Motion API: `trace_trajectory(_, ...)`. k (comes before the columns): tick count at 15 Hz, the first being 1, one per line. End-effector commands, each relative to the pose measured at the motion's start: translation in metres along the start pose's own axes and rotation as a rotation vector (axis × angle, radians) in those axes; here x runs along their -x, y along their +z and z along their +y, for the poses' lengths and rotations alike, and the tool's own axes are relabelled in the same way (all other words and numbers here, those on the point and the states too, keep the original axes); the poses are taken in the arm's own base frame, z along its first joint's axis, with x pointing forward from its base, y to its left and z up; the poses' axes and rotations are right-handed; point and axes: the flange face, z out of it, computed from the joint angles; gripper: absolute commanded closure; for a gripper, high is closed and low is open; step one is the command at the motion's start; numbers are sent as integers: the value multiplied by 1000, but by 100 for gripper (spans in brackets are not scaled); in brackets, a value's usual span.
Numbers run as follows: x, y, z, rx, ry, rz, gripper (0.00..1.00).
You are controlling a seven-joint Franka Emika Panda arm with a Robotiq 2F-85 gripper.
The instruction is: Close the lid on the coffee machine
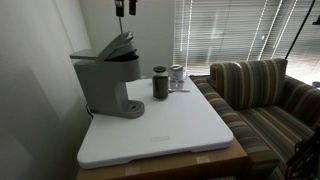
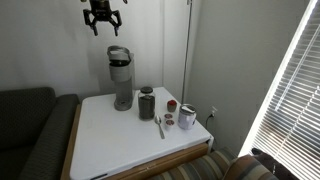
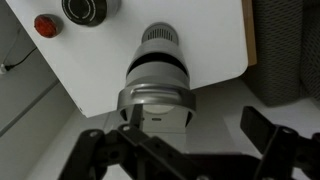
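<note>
The grey coffee machine (image 1: 108,82) stands on the white table in both exterior views (image 2: 122,82). Its lid (image 1: 119,43) is tilted up, open, above the head; it also shows in an exterior view (image 2: 118,53). My gripper (image 2: 103,20) hangs well above the machine, open and empty, and only its tip shows at the top edge of an exterior view (image 1: 125,8). In the wrist view I look straight down on the machine (image 3: 158,60) and its raised lid (image 3: 156,100), with my gripper's (image 3: 185,150) dark fingers spread at the bottom.
A dark cylindrical jar (image 1: 160,83) and a small silvery jar (image 1: 177,75) stand beside the machine. A spoon (image 2: 160,127) and small red pieces (image 2: 171,105) lie on the table (image 1: 170,130). A striped sofa (image 1: 265,95) adjoins it.
</note>
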Motion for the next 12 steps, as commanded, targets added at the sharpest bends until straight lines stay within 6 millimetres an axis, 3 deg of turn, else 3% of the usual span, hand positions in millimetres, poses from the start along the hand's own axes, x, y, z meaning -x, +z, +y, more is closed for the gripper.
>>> trace_trajectory(1, -14, 2, 19, 14, 11, 84, 25)
trace_trajectory(11, -19, 11, 29, 10, 37, 108, 94)
trace_trajectory(12, -18, 12, 29, 5, 39, 102, 98)
